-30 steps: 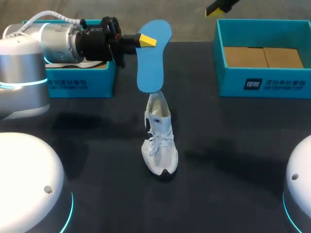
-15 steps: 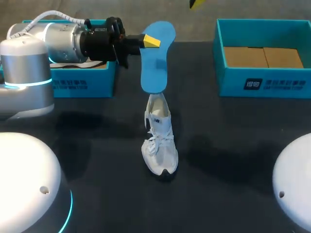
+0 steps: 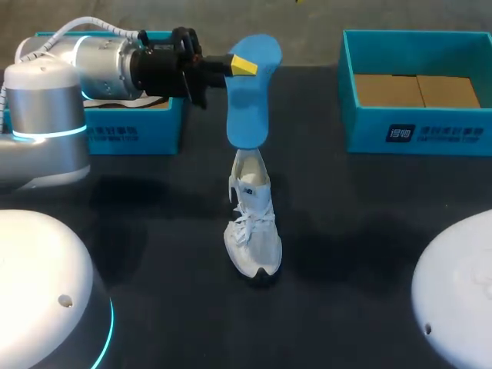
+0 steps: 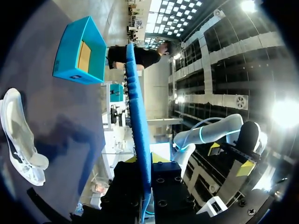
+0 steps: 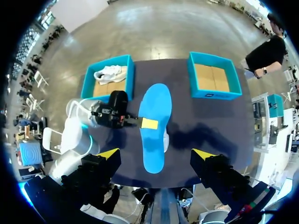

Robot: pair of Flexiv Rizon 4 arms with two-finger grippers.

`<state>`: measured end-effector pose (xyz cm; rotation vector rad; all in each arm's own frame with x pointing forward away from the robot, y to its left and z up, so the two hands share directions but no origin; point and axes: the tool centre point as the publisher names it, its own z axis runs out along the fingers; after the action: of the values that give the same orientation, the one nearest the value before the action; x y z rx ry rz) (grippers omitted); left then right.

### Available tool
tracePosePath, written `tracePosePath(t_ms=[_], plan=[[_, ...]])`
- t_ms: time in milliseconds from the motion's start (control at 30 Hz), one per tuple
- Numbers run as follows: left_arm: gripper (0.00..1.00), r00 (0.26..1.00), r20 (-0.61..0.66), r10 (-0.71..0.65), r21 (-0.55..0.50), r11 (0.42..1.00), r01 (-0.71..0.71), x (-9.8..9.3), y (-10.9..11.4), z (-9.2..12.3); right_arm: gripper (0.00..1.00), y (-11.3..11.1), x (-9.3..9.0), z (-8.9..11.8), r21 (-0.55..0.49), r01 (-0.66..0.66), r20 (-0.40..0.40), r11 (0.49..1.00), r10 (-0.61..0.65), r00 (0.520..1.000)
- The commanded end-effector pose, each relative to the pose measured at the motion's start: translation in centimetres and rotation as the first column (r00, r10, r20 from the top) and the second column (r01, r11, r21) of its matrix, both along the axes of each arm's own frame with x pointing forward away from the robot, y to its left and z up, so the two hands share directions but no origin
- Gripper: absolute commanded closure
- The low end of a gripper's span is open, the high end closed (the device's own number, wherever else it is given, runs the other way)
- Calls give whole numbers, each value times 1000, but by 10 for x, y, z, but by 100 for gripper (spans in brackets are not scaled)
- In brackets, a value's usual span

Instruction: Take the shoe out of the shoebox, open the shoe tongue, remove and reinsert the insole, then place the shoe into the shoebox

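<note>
Left tool (image 3: 234,65) is pinching the blue insole (image 3: 250,92) near its upper end, one yellow-tipped finger on each face, as the left wrist view confirms with the insole seen edge-on between the fingers. The insole hangs clear of the desk (image 3: 369,231), roughly upright, its lower end just over the heel opening of the white sneaker (image 3: 252,223); contact between them cannot be determined. The sneaker stands on its sole on the desk, between the two boxes and nearer the robot than either, toe toward the robot. Left shoebox (image 3: 131,131) contains a second sneaker (image 5: 108,73). Right shoebox (image 3: 415,127) shows only a cardboard lining (image 3: 419,91). Right tool (image 5: 156,154) is high above the desk, fingers spread wide, gripping nothing, looking down on the insole.
</note>
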<state>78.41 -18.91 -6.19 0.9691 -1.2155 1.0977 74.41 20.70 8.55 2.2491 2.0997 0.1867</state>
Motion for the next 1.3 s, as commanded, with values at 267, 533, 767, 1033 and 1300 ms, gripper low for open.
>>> tracePosePath(t_ms=[267,533,767,1033,1300], plan=[[100,1000,3,6,3,1000,-6,0,1,0,0,5,2,0,-63,20,-27,998,-22,999],[100,1000,7,11,6,1000,-11,-3,3,1,0,13,3,-10,-72,122,-40,990,-125,991],[100,1000,7,8,7,1000,-8,-4,2,2,0,13,2,-11,16,98,-30,995,-97,995],[100,1000,7,10,8,1000,-10,-6,3,2,0,-4,4,-20,278,-50,-1,959,52,999],[100,1000,11,15,10,1000,-15,-8,4,2,0,-33,11,-34,524,-56,-22,850,79,997]])
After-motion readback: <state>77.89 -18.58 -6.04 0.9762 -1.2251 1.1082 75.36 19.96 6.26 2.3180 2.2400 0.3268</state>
